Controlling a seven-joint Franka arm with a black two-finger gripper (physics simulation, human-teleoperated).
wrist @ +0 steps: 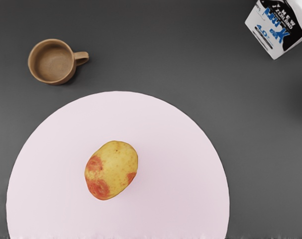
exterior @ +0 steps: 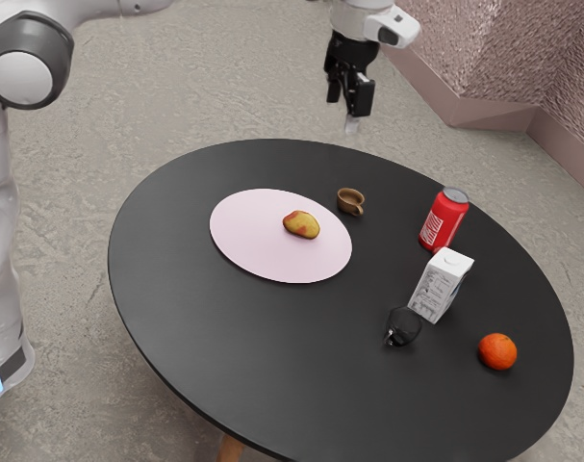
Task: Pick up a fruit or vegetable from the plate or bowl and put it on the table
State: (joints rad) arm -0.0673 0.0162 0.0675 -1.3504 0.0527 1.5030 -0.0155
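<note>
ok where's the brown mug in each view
Exterior view: the mug stands just off the plate, between it and the can.
Wrist view: the mug is just beyond the plate's rim, its handle turned toward the side where the milk is.
Shared landmark: the pale pink plate with the potato on it.
</note>
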